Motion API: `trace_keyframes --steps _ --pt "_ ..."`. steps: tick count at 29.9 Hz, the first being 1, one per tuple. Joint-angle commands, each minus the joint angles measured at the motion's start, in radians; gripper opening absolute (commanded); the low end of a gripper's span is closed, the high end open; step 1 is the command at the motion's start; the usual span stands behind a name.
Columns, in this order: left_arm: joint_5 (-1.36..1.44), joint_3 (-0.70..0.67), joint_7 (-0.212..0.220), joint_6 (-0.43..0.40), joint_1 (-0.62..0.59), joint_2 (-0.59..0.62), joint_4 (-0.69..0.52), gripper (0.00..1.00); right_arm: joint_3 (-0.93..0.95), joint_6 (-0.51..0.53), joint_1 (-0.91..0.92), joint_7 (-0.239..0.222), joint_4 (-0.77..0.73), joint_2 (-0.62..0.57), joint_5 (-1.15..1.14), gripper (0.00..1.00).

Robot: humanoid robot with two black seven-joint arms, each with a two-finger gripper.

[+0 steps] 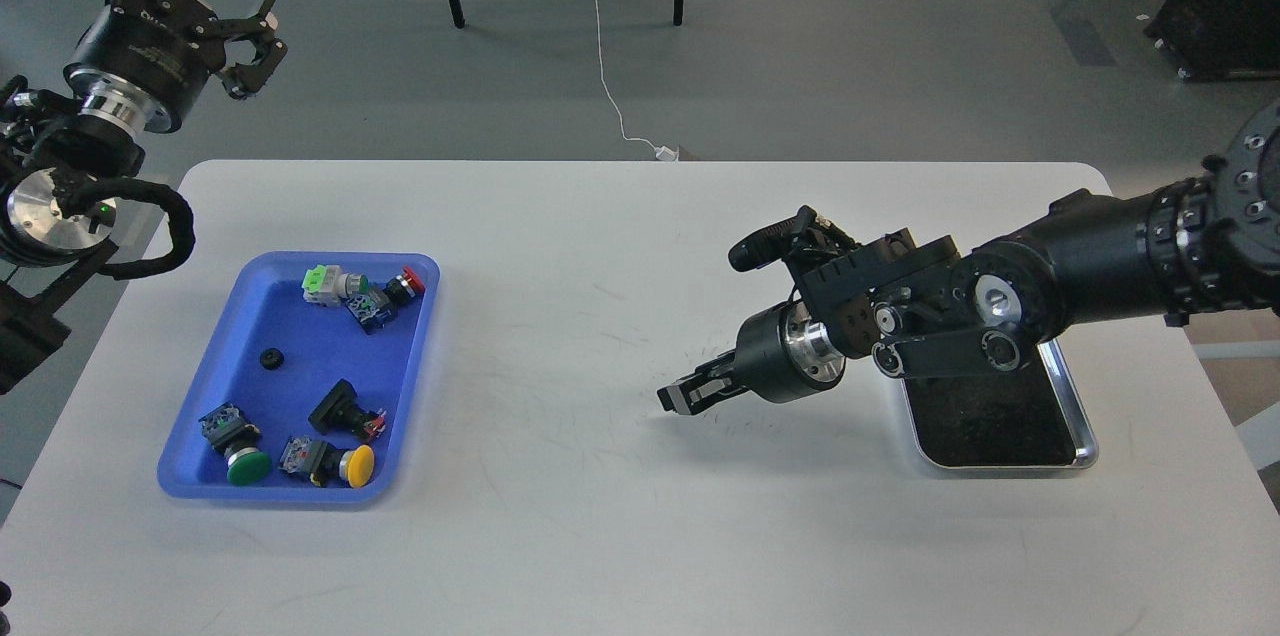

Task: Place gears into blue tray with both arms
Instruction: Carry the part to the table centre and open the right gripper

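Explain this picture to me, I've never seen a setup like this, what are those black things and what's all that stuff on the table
This single picture is taken from a humanoid robot's own head, looking down at a white table. The black things are its two arms. The left gripper is raised off the table's far left corner, claws spread open and empty. The right gripper hangs low over the middle of the table, pointing left; whether it carries anything is too small to tell. On the left sits a blue tray holding several push-button switches with green, yellow and red caps, plus one tiny black gear. Under the right arm lies a steel tray with a dark bottom.
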Motion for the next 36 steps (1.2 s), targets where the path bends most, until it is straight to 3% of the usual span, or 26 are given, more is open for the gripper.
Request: trace_keyframes --steps 1,12,17,18,24,30,32,33,36 --pt "0.000 0.000 0.002 0.000 0.004 0.001 0.000 0.98 0.014 -0.001 -0.031 0.001 -0.024 0.030 0.029 0.16" --pt "0.000 -0.001 0.000 0.000 0.000 0.004 -0.001 0.98 0.014 -0.001 -0.137 -0.001 -0.148 0.030 0.072 0.17" --pt "0.000 -0.001 0.000 0.002 0.000 0.006 -0.001 0.98 0.014 -0.003 -0.154 0.001 -0.156 0.030 0.073 0.24" --pt "0.001 0.000 0.000 0.002 0.000 0.006 0.000 0.98 0.016 -0.003 -0.154 0.001 -0.157 0.030 0.073 0.27" --pt "0.001 0.003 0.003 0.003 0.000 0.025 -0.004 0.98 0.033 -0.001 -0.146 0.001 -0.153 0.030 0.082 0.68" --pt "0.003 0.013 0.005 0.000 0.000 0.072 -0.044 0.98 0.085 0.000 -0.140 0.001 -0.157 0.030 0.082 0.86" --pt "0.003 0.013 0.005 0.000 -0.002 0.072 -0.041 0.98 0.093 -0.001 -0.140 0.001 -0.157 0.030 0.082 0.87" --pt "0.005 0.013 0.018 0.000 -0.004 0.070 -0.044 0.98 0.149 -0.001 -0.140 0.001 -0.163 0.030 0.084 0.94" --pt "0.020 0.013 0.068 -0.002 -0.014 0.069 -0.044 0.98 0.273 0.000 -0.153 0.001 -0.179 -0.051 0.090 0.95"
